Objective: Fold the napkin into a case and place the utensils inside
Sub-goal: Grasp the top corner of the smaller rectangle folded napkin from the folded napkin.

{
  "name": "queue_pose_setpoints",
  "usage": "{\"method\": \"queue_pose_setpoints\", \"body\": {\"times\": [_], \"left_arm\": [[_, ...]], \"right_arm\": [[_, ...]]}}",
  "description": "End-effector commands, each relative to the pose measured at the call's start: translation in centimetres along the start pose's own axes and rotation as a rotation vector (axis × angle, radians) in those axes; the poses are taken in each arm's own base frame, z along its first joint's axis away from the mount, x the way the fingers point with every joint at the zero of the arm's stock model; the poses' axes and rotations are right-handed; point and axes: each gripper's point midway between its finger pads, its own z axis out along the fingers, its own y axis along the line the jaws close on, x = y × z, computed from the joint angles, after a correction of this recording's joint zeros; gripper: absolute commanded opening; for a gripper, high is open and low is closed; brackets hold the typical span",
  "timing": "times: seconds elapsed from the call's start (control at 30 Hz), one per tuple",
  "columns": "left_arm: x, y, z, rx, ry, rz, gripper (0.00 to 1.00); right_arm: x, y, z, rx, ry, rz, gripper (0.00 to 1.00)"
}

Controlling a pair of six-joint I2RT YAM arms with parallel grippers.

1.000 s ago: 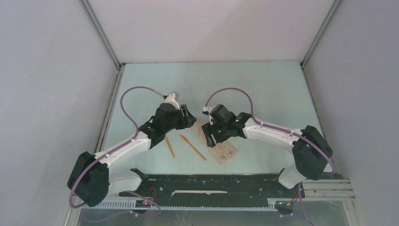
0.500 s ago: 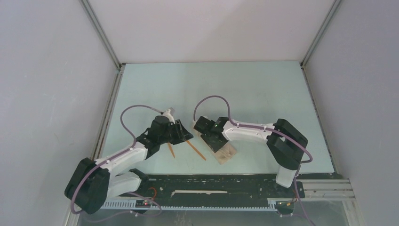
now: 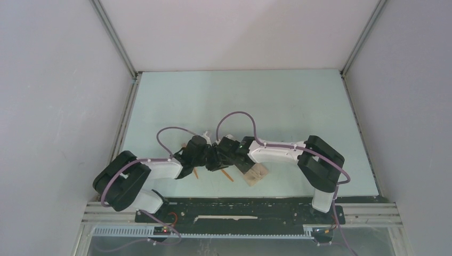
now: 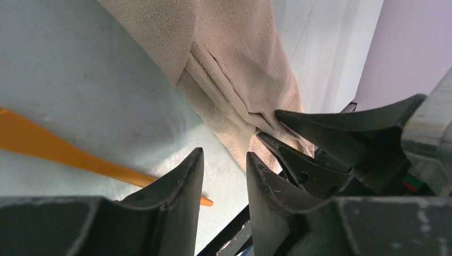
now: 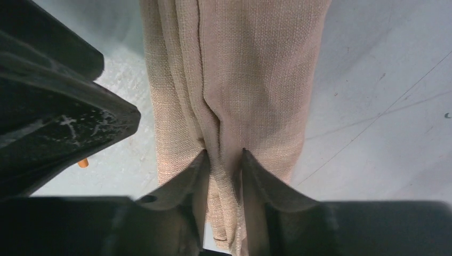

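Observation:
The napkin [image 3: 256, 173] lies folded into a narrow beige strip [image 5: 250, 69] near the table's front edge. My right gripper [image 5: 224, 153] is shut on a raised fold at its near end, with cloth bunched between the fingers. My left gripper [image 4: 224, 156] is right beside it, open, and bare table, the tip of an orange utensil and a dark part of the other gripper show in its gap. One orange utensil [image 4: 48, 149] lies on the table, passing behind the left finger [image 4: 189, 176]. In the top view both grippers [image 3: 212, 160] [image 3: 224, 159] meet over the napkin's left end, and only short orange ends of the utensils [image 3: 196, 173] [image 3: 228, 175] show.
A black rail [image 3: 240, 205] runs along the table's near edge, just below the napkin. The pale green table [image 3: 240, 101] stretches back to white walls, and metal frame posts [image 3: 123, 133] run along its sides. The two gripper heads are almost touching.
Both arms drew back toward the near edge, and the grippers came together over the napkin's left end. Both sets of jaws narrowed, the right closing on a cloth fold.

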Motion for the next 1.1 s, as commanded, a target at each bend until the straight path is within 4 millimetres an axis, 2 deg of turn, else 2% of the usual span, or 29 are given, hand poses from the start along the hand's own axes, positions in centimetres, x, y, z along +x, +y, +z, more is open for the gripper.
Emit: {"method": "queue_pose_setpoints", "body": {"times": [0.0, 0.07, 0.2, 0.43, 0.73, 0.8, 0.9, 1.07], "left_arm": [[-0.4, -0.8, 0.8, 0.019, -0.044, -0.020, 0.38], [-0.1, -0.8, 1.2, 0.014, -0.037, -0.026, 0.34], [0.6, -0.7, 2.1, 0.017, -0.023, -0.044, 0.24], [1.1, 0.2, 2.4, 0.002, -0.049, -0.058, 0.17], [1.6, 0.5, 2.6, -0.004, -0.057, -0.056, 0.12], [1.4, 0.4, 2.3, -0.003, -0.072, -0.045, 0.13], [1.2, 0.5, 1.4, -0.018, -0.089, -0.002, 0.20], [-0.2, 1.3, -1.2, -0.062, -0.149, 0.058, 0.28]], "right_arm": [[-1.6, 0.0, -1.3, 0.022, -0.080, 0.007, 0.30], [-2.0, 0.3, -2.0, 0.010, -0.107, 0.014, 0.15], [-2.3, 0.4, -2.5, -0.028, -0.119, 0.046, 0.00], [-2.5, 2.8, -3.1, -0.185, -0.113, 0.129, 0.00], [-1.9, 4.6, -1.2, -0.288, -0.073, 0.227, 0.00], [-1.4, 4.4, -0.3, -0.276, -0.060, 0.234, 0.00], [-0.7, 4.1, 0.4, -0.269, -0.048, 0.246, 0.00], [-0.3, 3.5, 0.4, -0.274, -0.054, 0.265, 0.17]]}}
